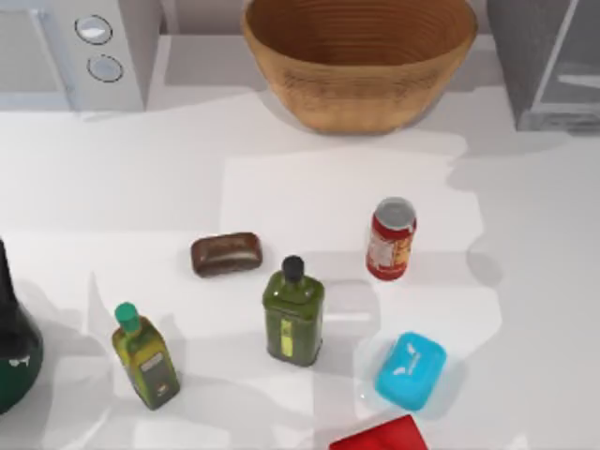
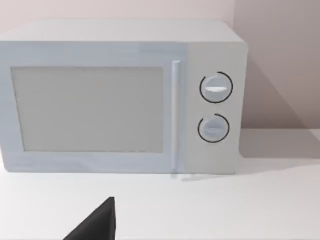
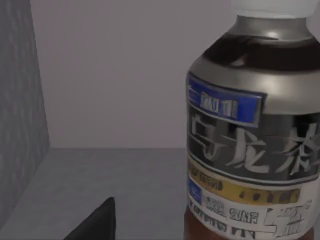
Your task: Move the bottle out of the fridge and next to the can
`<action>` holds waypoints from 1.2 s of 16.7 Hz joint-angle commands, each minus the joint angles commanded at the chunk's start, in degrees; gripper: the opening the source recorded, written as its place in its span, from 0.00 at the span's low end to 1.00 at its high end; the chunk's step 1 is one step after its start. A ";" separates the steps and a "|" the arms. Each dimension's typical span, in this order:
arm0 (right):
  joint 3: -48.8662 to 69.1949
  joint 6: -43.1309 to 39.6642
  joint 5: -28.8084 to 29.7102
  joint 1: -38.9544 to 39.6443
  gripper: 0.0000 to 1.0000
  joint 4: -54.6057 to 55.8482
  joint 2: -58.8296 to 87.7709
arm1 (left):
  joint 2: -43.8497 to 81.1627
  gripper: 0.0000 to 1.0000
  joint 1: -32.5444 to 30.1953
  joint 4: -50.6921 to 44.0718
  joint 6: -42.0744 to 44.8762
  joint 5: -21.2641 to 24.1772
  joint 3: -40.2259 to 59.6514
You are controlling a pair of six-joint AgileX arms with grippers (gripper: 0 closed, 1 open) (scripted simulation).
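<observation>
The bottle [image 3: 252, 130] stands upright inside the fridge [image 3: 20, 110]. It has a white cap, a grey label with blue and yellow bands, and reddish-brown liquid below. My right gripper [image 3: 97, 225] is close in front of it, and a dark tip of the gripper shows beside the bottle's base. In the top view the fridge [image 1: 544, 66] is a grey box at the back right. The red can [image 1: 391, 239] with a silver top stands near the table's middle. My left gripper [image 2: 97, 225] faces the white microwave.
A wicker basket [image 1: 361, 61] sits at the back centre and a white microwave [image 1: 80, 47] at the back left. An olive bottle [image 1: 294, 314], a yellow-green bottle [image 1: 145, 356], a brown block [image 1: 226, 254], a blue box [image 1: 411, 370], a red item [image 1: 380, 437] and a dark green bottle [image 1: 14, 347] crowd the front.
</observation>
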 joint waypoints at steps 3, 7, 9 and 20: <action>0.98 -0.01 -0.20 -0.21 1.00 1.01 1.68 | 0.00 1.00 0.00 0.00 0.00 0.00 0.00; 0.90 -0.02 -0.10 0.10 1.00 0.81 1.64 | 0.00 1.00 0.00 0.00 0.00 0.00 0.00; 2.93 -0.03 0.15 0.17 1.00 0.03 2.73 | 0.00 1.00 0.00 0.00 0.00 0.00 0.00; 18.15 -0.10 1.54 1.42 1.00 -6.95 10.92 | 0.00 1.00 0.00 0.00 0.00 0.00 0.00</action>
